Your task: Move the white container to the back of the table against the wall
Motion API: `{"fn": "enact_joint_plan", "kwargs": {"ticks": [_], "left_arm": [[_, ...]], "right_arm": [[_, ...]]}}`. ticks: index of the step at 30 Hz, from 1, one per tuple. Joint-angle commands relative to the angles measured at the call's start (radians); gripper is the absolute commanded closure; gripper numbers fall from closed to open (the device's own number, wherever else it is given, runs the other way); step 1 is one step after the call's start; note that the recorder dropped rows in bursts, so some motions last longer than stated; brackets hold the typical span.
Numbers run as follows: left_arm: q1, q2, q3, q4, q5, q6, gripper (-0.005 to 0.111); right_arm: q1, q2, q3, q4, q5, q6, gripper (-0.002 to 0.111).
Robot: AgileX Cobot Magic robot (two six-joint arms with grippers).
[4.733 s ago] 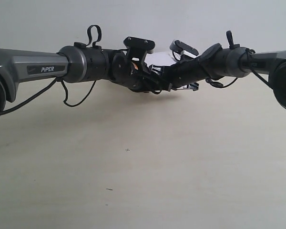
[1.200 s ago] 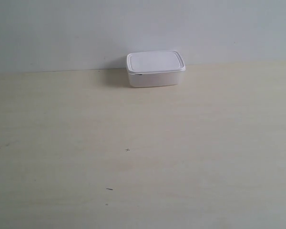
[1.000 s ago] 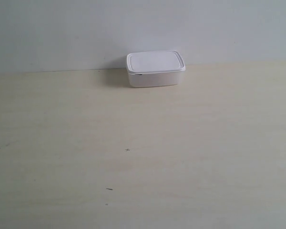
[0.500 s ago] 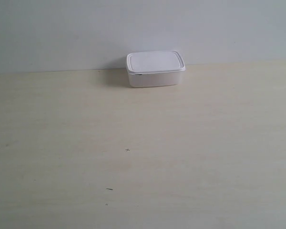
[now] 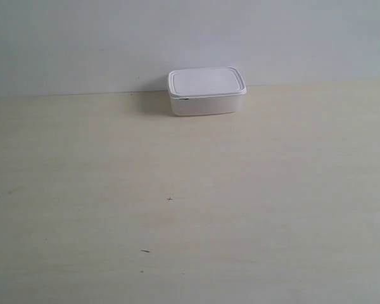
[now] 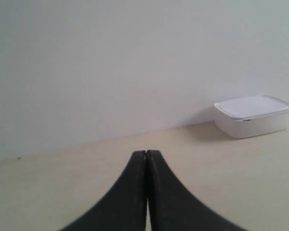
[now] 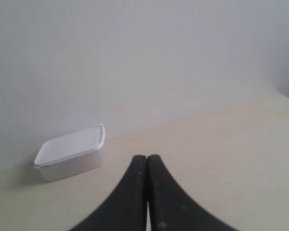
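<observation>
1. Where the table [image 5: 190, 209] meets the wall [image 5: 190, 38], the white container [image 5: 206, 90] sits far back, lid on, against the wall.
2. The left gripper [image 6: 146, 154], jaws pressed together and empty, is well apart from it.
3. The right gripper [image 7: 147, 158] likewise.

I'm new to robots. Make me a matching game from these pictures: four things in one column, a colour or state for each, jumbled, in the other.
Things:
1 white container
2 table
3 wall
4 left pincer

Descriptions:
a pale beige with tiny dark specks
b black, shut, holding nothing
c plain grey-white
d closed, standing at the far back

Pairs: 1-d, 2-a, 3-c, 4-b
</observation>
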State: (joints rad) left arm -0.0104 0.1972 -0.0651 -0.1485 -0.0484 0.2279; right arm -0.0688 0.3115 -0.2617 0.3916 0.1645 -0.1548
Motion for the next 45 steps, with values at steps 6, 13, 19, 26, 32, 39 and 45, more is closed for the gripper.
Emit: {"fn": "enact_joint_plan", "kwargs": {"ticks": [6, 13, 19, 26, 32, 39, 45], "left_arm": [[0.001, -0.002, 0.065, -0.104, 0.039, -0.003, 0.107], [0.001, -0.002, 0.065, -0.185, 0.062, -0.003, 0.107], [0.001, -0.002, 0.065, -0.184, 0.181, -0.003, 0.107], [0.001, -0.002, 0.065, -0.184, 0.224, -0.003, 0.107], [0.001, -0.002, 0.065, -0.184, 0.293, -0.003, 0.107], [0.001, -0.002, 0.065, -0.180, 0.300, -0.003, 0.107], [0.001, -0.002, 0.065, -0.177, 0.300, 0.002, 0.107]], "right_arm": [[-0.007, -0.006, 0.209, -0.175, -0.175, -0.001, 0.108], [-0.007, -0.006, 0.262, -0.245, -0.165, -0.001, 0.108], [-0.007, -0.006, 0.262, -0.251, -0.087, -0.001, 0.108], [-0.007, -0.006, 0.262, -0.253, -0.019, -0.001, 0.108], [-0.007, -0.006, 0.262, -0.256, -0.017, 0.001, 0.108], [-0.007, -0.006, 0.262, -0.256, -0.017, 0.001, 0.108], [-0.007, -0.006, 0.262, -0.256, -0.017, 0.001, 0.108]]}}
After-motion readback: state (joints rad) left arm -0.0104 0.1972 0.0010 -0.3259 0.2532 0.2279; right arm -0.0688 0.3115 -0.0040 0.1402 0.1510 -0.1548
